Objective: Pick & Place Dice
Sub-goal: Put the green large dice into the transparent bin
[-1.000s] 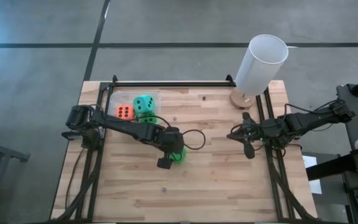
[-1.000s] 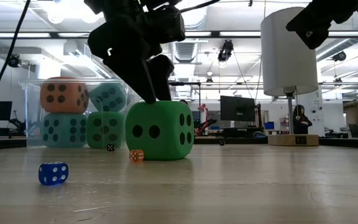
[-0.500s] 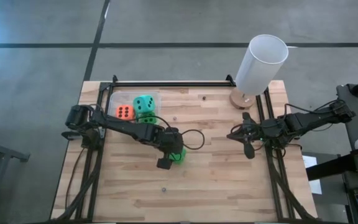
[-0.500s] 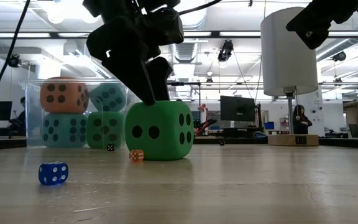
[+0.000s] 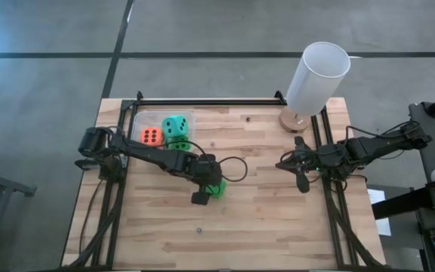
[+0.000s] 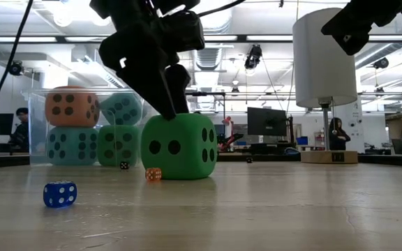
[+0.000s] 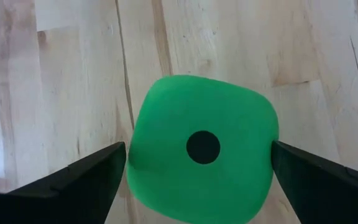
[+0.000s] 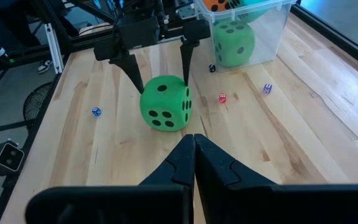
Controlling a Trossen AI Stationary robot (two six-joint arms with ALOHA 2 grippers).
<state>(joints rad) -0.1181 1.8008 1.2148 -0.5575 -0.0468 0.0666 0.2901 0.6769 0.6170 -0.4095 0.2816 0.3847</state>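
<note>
High view: left hand (image 5: 205, 190) over the table (image 5: 263, 219) centre, directly above a bright green die (image 5: 216, 188), mostly hidden under it. Clear tub (image 5: 139, 122) at 10 o'clock from that die, holding an orange die (image 5: 151, 136), a teal die (image 5: 176, 125) and more green below. Right hand (image 5: 299, 174) at the 3 o'clock edge of the table, well apart from the dice. Tall white cylinder (image 5: 317, 77) at 1 o'clock on a wooden base.

Low view: green die (image 6: 179, 146) resting on the table, left hand (image 6: 165, 97) down over its top, fingers spread either side of the upper edge. Tub (image 6: 37, 125) behind at 9 o'clock with orange die (image 6: 72, 107) stacked over teal die (image 6: 72, 145); another teal die and a green one beside them. Tiny blue die (image 6: 60, 194), tiny orange die (image 6: 153, 173) and tiny black die (image 6: 123, 165) on the table in front.

Left wrist view: green die (image 7: 202, 148) one-pip face up, between the two dark fingers (image 7: 73, 177); fingers wide apart, no gaps visible on either side, nothing gripped.

Right wrist view: right hand (image 8: 194, 149) fingers pressed together, holding nothing. Left hand (image 8: 160, 62) straddling green die (image 8: 165, 103), tips right at its upper sides. Tub (image 8: 241, 31) beyond, green die (image 8: 234, 43) inside.
</note>
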